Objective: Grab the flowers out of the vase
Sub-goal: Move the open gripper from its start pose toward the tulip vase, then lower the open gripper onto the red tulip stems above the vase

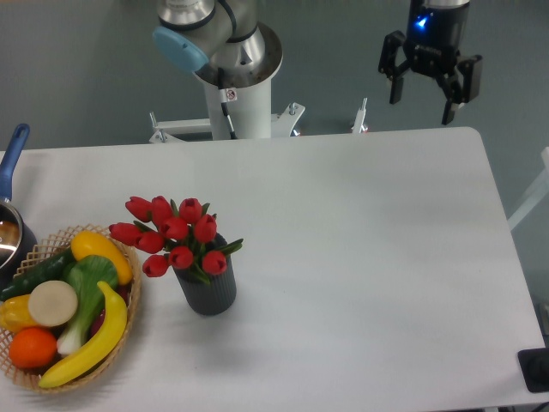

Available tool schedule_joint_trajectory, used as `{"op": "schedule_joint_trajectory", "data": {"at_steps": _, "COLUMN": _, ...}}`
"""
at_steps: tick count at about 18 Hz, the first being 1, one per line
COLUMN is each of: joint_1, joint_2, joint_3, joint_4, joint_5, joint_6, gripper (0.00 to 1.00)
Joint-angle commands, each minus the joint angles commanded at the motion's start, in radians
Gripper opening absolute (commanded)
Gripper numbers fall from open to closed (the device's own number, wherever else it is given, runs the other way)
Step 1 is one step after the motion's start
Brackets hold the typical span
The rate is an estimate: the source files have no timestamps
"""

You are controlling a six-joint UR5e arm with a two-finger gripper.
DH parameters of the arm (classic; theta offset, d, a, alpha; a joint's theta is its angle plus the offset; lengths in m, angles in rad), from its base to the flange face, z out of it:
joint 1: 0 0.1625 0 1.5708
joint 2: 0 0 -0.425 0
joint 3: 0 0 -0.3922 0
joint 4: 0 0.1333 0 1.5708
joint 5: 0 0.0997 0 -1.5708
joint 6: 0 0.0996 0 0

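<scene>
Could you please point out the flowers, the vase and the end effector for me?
flowers [176, 232]: fixed camera, a central red bud.
vase [208, 295]: fixed camera, its ribbed front wall.
end effector [422, 103]: fixed camera, midway between the open fingertips.

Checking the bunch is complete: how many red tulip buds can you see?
10 buds, clustered above the vase: three along the top of the flowers, four across the middle, three lowest near the vase rim. Others may hide behind leaves.
</scene>
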Motion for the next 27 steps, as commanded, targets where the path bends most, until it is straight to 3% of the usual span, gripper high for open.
{"op": "schedule_joint_trajectory", "data": {"at_steps": 6, "joint_1": -0.002, "joint_2": -0.003, "joint_3": -0.006, "joint_4": 0.017, "joint_5": -0.063, "joint_6": -0.003, "gripper": 1.0}}
{"op": "schedule_joint_trajectory", "data": {"at_steps": 11, "joint_1": -0.008, "joint_2": -0.006, "joint_3": -0.104, "joint_4": 0.17, "joint_5": -0.124, "joint_6": -0.005, "gripper": 1.0}}
{"op": "schedule_joint_trajectory", "data": {"at_steps": 17, "joint_1": -0.02, "joint_2": -0.012, "joint_3": -0.12, "joint_4": 0.173, "joint_5": -0.187, "joint_6": -0.208, "gripper": 1.0}}
{"op": "schedule_joint_trajectory", "data": {"at_steps": 20, "joint_1": -0.038, "joint_2": -0.015, "joint_3": -0.146, "joint_4": 0.172, "joint_5": -0.241, "joint_6": -0.232, "gripper": 1.0}}
{"op": "schedule_joint_trajectory", "data": {"at_steps": 27, "joint_1": -0.149, "joint_2": -0.038, "joint_3": -0.196, "joint_4": 0.172, "joint_5": -0.336, "joint_6": -0.368, "gripper": 1.0}}
